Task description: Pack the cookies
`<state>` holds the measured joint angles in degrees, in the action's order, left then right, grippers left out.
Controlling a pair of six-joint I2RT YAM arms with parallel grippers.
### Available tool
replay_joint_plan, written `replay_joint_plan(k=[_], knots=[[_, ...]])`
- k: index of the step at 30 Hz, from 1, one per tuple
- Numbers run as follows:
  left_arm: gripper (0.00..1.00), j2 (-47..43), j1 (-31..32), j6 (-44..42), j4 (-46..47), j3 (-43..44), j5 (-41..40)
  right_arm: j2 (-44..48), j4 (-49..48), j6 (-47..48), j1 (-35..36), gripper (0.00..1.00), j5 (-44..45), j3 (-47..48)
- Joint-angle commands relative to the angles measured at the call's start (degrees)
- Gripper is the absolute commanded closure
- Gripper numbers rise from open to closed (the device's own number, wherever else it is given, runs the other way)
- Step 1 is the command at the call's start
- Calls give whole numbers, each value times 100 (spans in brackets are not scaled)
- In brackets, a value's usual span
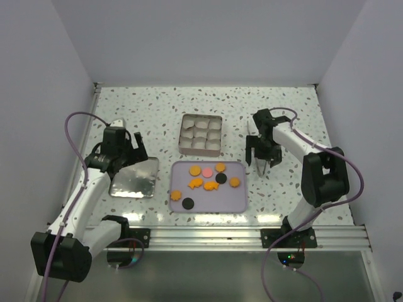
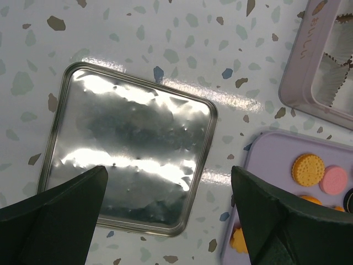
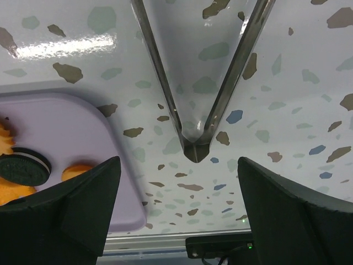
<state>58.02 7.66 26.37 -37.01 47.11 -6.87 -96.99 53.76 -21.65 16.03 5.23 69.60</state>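
On the speckled table [image 1: 157,107], the lavender tray [image 1: 236,204] sits nearest the arms. The compartment tin [image 1: 181,141] is just behind it, and the lid [image 1: 133,178] lies off to the left. My left gripper [image 2: 168,182] hovers wide above that lid, holding nothing. My right gripper [image 3: 177,165] is spread wide over the tongs [image 3: 196,150], whose joined end lies between the fingers, seemingly untouched, though the overhead view hides this. The cookies [image 1: 195,170] all lie on the tray. I judge I'm fetching the tongs: next I must descend and squeeze both blades.
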Motion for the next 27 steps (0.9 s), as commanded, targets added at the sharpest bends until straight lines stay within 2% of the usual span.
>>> replay_joint_plan(k=[1, 11, 20, 24, 25, 27], knots=[[0, -168, 183, 61, 133, 8, -235, 128, -330, -76, -118, 9, -137, -148], [0, -186, 438, 158, 63, 17, -473, -601, -752, 249, -320, 9, -119, 105], [0, -63, 456, 193, 19, 35, -543, -1226, -1025, 170, -531, 14, -84, 431], [0, -10, 456, 211, 1, 35, -596, -1296, -1095, 196, -680, 22, -128, 536], [0, -1, 456, 219, 1, 35, -596, -1296, -1078, 214, -706, 31, -128, 554], [0, 25, 456, 228, 10, 44, -613, -1279, -1069, 222, -698, 40, -189, 563]])
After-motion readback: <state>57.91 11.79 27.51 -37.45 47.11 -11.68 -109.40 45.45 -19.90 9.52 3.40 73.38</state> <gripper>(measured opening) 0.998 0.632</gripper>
